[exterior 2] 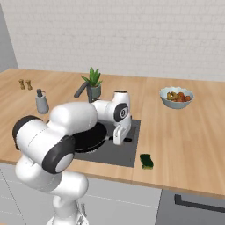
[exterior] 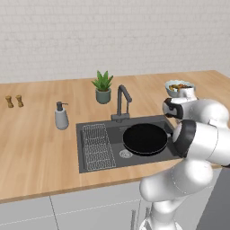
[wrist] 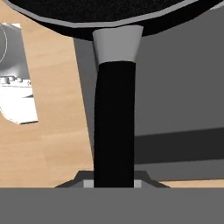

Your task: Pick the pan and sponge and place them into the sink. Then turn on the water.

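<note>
While clamped on the thin straight black handle point(wrist: 113, 122) of the round black frying pan point(exterior: 144, 138), 2-finger gripper point(wrist: 113, 183) of the white arm noted low over the right side of the dark grey rectangular recessed sink point(exterior: 85, 152); jaws closed tight against the handle's sides, fingertips largely cut off at the bottom of the hand view.

Pan: seen inside the basin, right of the wire rack point(exterior: 96, 146), above and just beside the round metal drain point(exterior: 126, 154); handle pointed toward the basin's right edge. Whether resting on the basin floor or held slightly above, could not be told.

Dark gooseneck faucet point(exterior: 122, 101): stood at the sink's back edge, spout curved over the basin.

Small rectangular sponge, yellow with green top layer point(exterior 2: 146, 161): lay on the light wooden countertop point(exterior: 36, 139), just beside the sink's front right corner, apart from the pan.

Grey bowl of mixed food point(exterior 2: 176, 97): sat on the counter, well right of and behind the sink.

Small potted green plant in a grey pot point(exterior: 103, 87): stood behind the faucet.

Grey soap dispenser with dark pump point(exterior: 61, 116): stood left of the sink.

2 small brown shakers point(exterior: 14, 101): stood side by side near the counter's far left.
</note>
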Controlling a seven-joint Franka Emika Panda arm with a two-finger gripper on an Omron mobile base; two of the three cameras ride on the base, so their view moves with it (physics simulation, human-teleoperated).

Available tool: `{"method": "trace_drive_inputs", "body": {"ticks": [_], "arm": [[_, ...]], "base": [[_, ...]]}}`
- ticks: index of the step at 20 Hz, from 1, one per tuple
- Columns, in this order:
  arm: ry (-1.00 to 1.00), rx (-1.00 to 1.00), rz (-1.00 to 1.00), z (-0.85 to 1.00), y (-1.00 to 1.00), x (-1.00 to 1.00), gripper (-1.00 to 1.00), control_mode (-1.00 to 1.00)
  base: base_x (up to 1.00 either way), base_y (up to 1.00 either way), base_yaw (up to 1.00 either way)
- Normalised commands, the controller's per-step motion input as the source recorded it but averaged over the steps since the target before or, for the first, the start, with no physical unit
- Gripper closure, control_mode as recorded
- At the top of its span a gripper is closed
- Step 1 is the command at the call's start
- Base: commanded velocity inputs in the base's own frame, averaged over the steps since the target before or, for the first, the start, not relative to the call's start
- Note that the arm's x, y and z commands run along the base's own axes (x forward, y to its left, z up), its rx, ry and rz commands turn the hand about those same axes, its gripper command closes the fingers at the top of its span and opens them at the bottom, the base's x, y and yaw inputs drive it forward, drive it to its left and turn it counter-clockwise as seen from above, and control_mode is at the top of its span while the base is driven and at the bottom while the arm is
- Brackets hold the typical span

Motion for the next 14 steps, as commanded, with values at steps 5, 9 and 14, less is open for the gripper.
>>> {"method": "trace_drive_inputs", "body": {"ticks": [5,9,14], "arm": [[0.00,0.00,-0.05,0.00,0.20,0.42,1.00,-1.00],[0.01,0.00,-0.10,0.00,0.10,0.56,1.00,-1.00],[0.00,0.00,-0.05,0.00,0.00,0.14,1.00,-1.00]], "base": [[0.00,0.00,0.00],[0.00,0.00,0.00],[0.00,0.00,0.00]]}}
